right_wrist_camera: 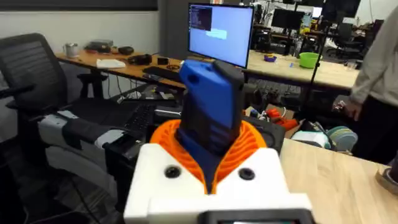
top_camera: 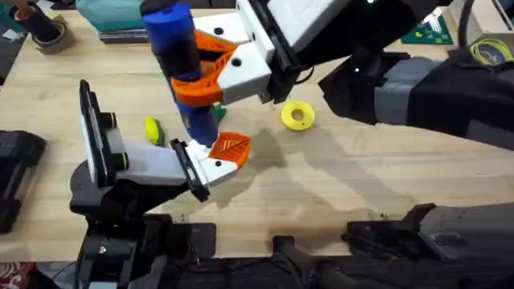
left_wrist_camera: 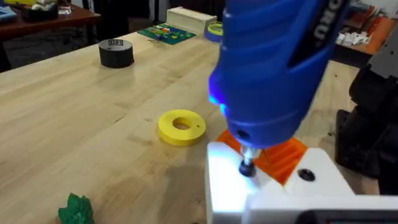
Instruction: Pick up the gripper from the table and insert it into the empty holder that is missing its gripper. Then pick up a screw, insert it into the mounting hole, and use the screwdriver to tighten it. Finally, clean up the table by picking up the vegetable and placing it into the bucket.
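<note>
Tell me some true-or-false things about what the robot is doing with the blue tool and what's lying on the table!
1. The right gripper holds the blue screwdriver in its jaws. True.
2. The screwdriver's bit points down at the white holder. True.
3. The yellow ring sits on the screwdriver. False: it lies flat on the table, apart from the tool.
4. The green vegetable is already in a bucket. False: it lies on the table.
5. An orange ribbed finger sits at the tip the left arm holds out. True.
6. The black tape roll is stacked on the yellow ring. False: it stands far off.
</note>
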You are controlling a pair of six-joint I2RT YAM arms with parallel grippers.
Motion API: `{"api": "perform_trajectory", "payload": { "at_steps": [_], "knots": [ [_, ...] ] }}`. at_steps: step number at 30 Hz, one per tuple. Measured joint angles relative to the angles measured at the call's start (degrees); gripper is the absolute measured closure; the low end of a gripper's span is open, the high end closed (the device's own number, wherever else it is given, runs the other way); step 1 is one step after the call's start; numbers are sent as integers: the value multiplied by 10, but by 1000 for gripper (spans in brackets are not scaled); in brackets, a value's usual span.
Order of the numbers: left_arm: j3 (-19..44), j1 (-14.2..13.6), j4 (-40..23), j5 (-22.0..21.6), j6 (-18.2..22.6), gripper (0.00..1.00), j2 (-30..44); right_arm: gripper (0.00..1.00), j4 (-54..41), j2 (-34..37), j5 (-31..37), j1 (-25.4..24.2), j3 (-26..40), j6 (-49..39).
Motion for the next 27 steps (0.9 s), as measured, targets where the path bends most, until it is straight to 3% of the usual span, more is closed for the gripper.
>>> {"api": "perform_trajectory", "payload": {
  "at_steps": [13, 27],
  "knots": [
    [0, 0, 0, 2, 0, 996, 0, 977, 3, 0, 16, 2, -5, 24],
    [0, 0, 0, 4, 1, 996, 0, 977, 65, 0, 39, 2, -27, 49]
  ]
}}
